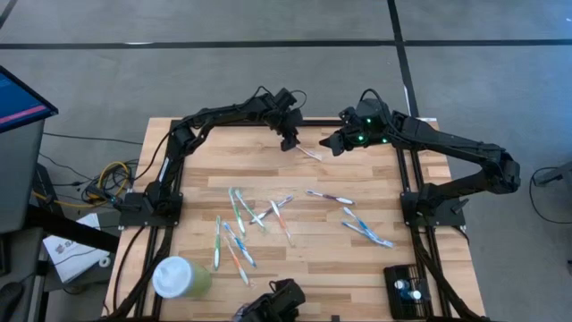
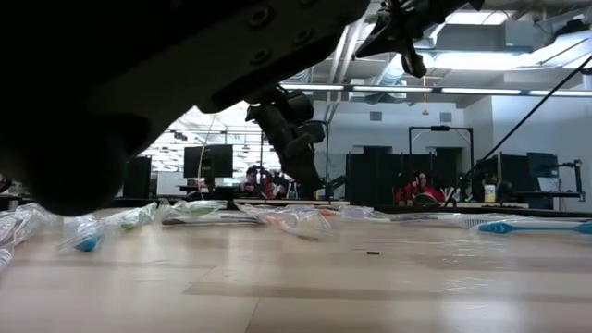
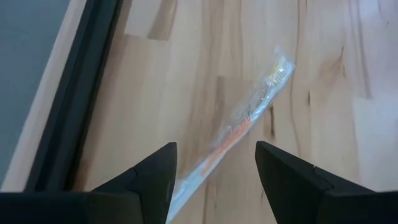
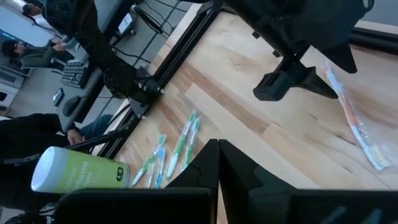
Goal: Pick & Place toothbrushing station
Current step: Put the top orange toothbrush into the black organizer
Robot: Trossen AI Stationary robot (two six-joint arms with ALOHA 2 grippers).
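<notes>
Left gripper (image 1: 290, 143): hovering at upper centre of the high view, fingers (image 3: 155, 180) standing apart over a wrapped toothbrush (image 3: 239, 127), not touching it.
Right gripper (image 1: 328, 143): waiting just right of it, fingers pressing together.
Station (image 1: 409, 288): sitting at lower right of the table (image 1: 375, 192).
Cup (image 1: 179, 277): standing at lower left.
Other toothbrushes (image 1: 246, 224): lying scattered mid-table.

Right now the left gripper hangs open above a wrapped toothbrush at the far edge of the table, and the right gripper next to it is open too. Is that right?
Not quite. The left gripper does hang open above the wrapped toothbrush, but the right gripper is shut: the right wrist view shows its two fingers pressed together with nothing between them.
</notes>
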